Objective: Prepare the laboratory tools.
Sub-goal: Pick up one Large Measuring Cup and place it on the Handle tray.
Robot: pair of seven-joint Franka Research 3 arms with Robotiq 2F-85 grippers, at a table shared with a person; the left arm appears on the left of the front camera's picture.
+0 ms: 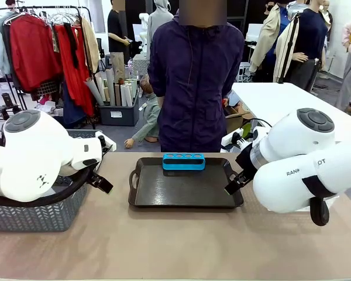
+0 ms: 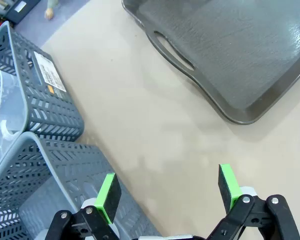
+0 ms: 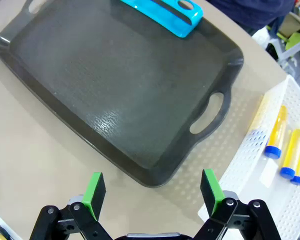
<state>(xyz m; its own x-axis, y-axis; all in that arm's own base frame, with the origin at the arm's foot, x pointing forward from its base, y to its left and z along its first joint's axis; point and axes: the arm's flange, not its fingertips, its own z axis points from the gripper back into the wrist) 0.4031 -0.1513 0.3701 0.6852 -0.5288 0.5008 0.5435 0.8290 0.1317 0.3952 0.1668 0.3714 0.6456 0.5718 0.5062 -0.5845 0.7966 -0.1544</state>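
1. My white, round-jointed left arm (image 1: 29, 155) comes in from my left side, folded at its joints and held low.
2. My left gripper (image 2: 168, 192), black with two fingers, looks down at a slant. Its jaws stand spread wide, and the green pads (image 2: 108, 196) face each other across the gap.
3. My white right arm (image 1: 304, 164) comes in from my right side, folded much like the left one.
4. My right gripper (image 3: 152, 193), of the same black two-finger build, also looks down, jaws spread wide.
5. The two arms sit well apart, each on its own side.
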